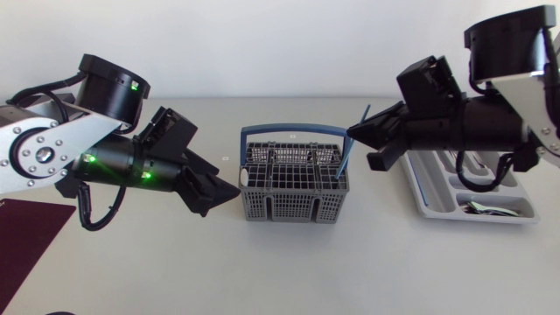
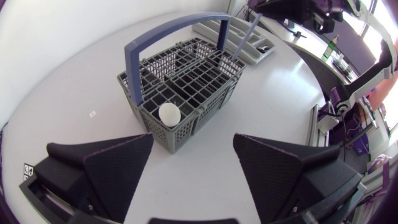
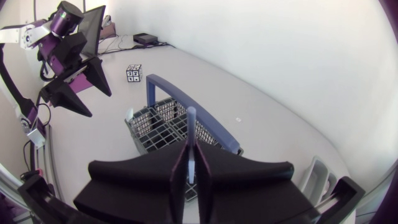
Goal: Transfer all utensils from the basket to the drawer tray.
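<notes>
Basket (image 1: 293, 188) grey, open grid all over; handle (image 1: 293, 133) slate blue. Utensil (image 3: 191, 121) pale blue. White rounded piece (image 2: 169, 114) showing in basket. Drawer tray (image 1: 426, 199) light grey. Bench (image 1: 280, 271) plain off-white. My left end effector (image 2: 193, 140) matte black, right end effector (image 3: 192, 149) same. Green lights (image 1: 87, 158) glowing on my left arm (image 1: 48, 144), silver-grey. Mat (image 1: 26, 227) dark maroon. Small cube (image 3: 133, 73) black-and-white checked.

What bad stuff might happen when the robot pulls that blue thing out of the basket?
The right gripper is shut on the blue utensil, whose lower end sits in the basket. Pulled up at a slant, it may catch in the grid and drag or tip the basket, since the left gripper is open beside it, not gripping it. The thin handle might also slip between the fingers.
</notes>
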Robot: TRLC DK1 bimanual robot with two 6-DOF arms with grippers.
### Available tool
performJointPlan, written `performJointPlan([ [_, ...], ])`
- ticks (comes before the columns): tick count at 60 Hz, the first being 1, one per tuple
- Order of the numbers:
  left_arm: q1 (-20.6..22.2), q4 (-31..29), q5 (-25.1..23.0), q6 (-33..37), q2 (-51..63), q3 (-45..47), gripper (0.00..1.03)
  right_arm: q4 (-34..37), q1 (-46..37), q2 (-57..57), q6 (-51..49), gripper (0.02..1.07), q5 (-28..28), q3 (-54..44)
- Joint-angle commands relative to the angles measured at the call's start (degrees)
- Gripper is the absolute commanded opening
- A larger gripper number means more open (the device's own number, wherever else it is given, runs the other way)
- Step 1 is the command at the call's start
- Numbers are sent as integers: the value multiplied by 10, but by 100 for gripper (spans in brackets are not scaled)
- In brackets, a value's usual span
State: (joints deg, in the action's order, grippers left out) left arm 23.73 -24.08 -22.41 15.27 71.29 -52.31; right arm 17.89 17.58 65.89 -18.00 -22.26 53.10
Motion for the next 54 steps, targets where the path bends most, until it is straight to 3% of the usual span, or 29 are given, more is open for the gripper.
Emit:
performJointPlan([
  [1, -1, 2, -5, 9, 3, 14, 90, 38, -31, -16, 1, 13, -24, 31],
  [13, 1, 2, -5, 9, 2, 13, 90, 131, -155, -26, -41, 13, -89, 79],
  [23, 2, 2, -5, 9, 1, 14, 90, 222, -275, 38, -106, 13, -97, 130],
  [31, 3, 2, -5, 8, 0, 13, 90, 252, -352, 116, -139, 13, -97, 162],
  [54, 6, 1, -5, 7, 0, 13, 90, 291, -399, 323, -161, 13, -74, 265],
])
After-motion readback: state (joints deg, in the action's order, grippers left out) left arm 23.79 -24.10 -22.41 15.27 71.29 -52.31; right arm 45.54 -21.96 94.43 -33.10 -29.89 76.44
